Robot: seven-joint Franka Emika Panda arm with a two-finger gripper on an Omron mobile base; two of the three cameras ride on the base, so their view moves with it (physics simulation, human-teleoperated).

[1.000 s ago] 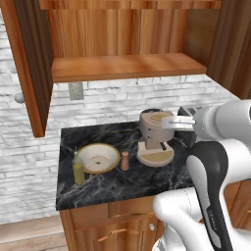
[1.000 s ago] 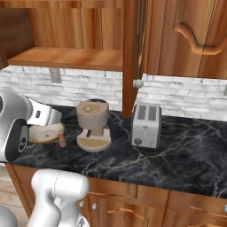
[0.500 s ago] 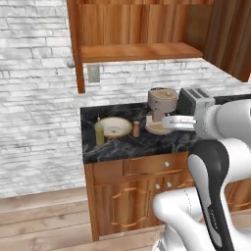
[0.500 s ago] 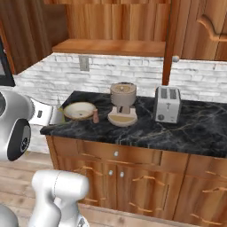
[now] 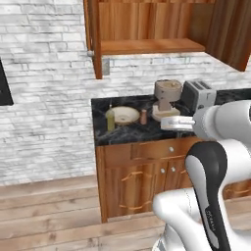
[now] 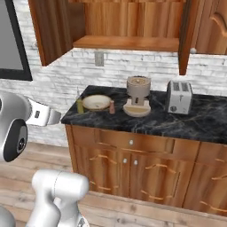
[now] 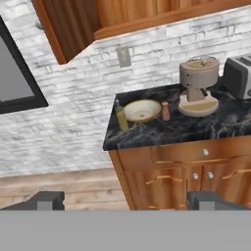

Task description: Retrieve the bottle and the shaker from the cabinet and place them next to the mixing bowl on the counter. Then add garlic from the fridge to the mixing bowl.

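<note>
- Counter: glossy black marble, pale veins.
- Cabinet: warm, grained wood.
- Wall: rough whitish brick.
- Toaster: brushed metal.
- Mixing bowl: smooth cream ceramic.

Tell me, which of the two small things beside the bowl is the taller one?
The bottle, yellow-green with a thin neck, at the counter's end. The shaker on the bowl's other side is short, stubby and reddish-brown.

Bottle and shaker sit either side of the mixing bowl on the dark worktop, tool wide open.
</note>
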